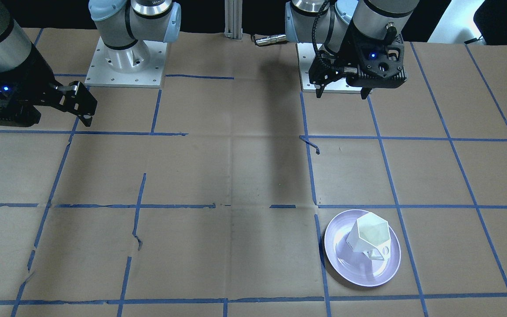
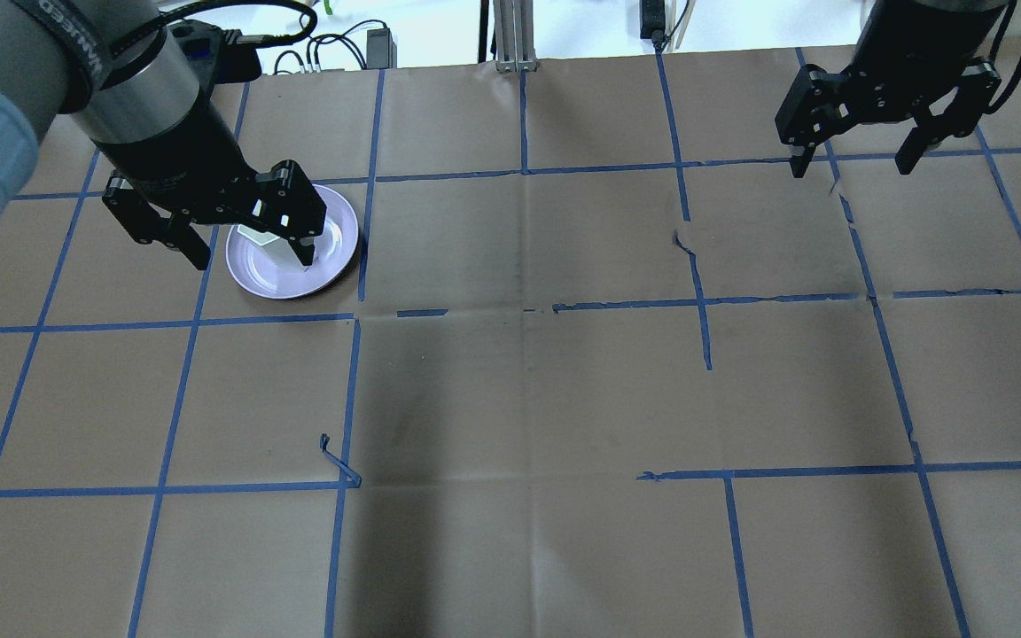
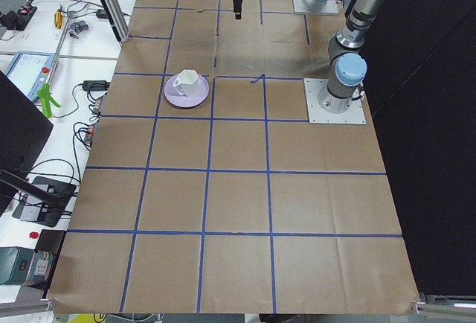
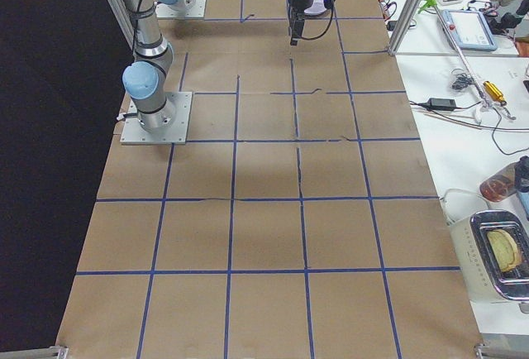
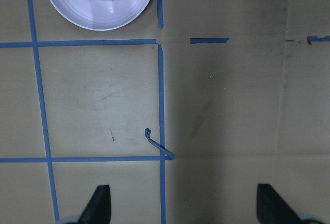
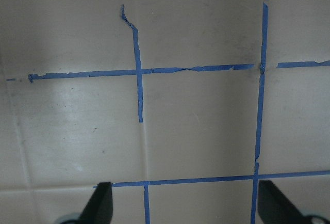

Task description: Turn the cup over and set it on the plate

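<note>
While I had the feeds up, the cup [image 1: 366,235] sat on the plate [image 1: 346,264], mouth up. It was white and faceted, tapering down, pale inside showing. I couldn't make out its angular handle clearly. The plate was glossy lavender, round, with a raised rim. From overhead the left gripper [image 1: 341,95] covered most of the cup, and the left wrist view cut it off at the top edge. Both that and the right gripper [image 2: 852,167] hung with fingers spread wide over brown paper [image 1: 236,176] gridded with blue tape [image 1: 412,206].
</note>
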Action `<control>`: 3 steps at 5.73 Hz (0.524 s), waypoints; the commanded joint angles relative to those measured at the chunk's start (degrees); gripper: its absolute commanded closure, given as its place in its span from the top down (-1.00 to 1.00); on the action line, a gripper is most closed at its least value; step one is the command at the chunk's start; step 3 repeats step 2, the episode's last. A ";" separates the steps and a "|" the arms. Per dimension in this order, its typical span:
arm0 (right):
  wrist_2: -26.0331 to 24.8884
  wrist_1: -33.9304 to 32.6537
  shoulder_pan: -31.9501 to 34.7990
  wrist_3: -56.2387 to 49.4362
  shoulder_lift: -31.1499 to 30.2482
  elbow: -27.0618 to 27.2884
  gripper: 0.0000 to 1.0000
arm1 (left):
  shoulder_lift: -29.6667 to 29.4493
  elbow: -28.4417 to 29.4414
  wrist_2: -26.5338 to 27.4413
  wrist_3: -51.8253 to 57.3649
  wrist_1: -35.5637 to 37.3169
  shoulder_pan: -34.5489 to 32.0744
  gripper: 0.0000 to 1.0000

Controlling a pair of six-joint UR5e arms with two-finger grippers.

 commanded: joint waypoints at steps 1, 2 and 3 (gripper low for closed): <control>0.00 -0.02 0.04 0.00 0.00 0.00 1.00 | -0.04 0.02 -0.11 -0.01 0.10 0.12 0.98; 0.00 -0.02 -0.05 0.00 0.00 0.00 1.00 | 0.05 0.02 -0.29 -0.01 0.10 0.03 0.98; 0.00 -0.02 -0.05 0.00 0.00 0.00 1.00 | 0.05 0.02 -0.29 -0.01 0.10 0.03 0.98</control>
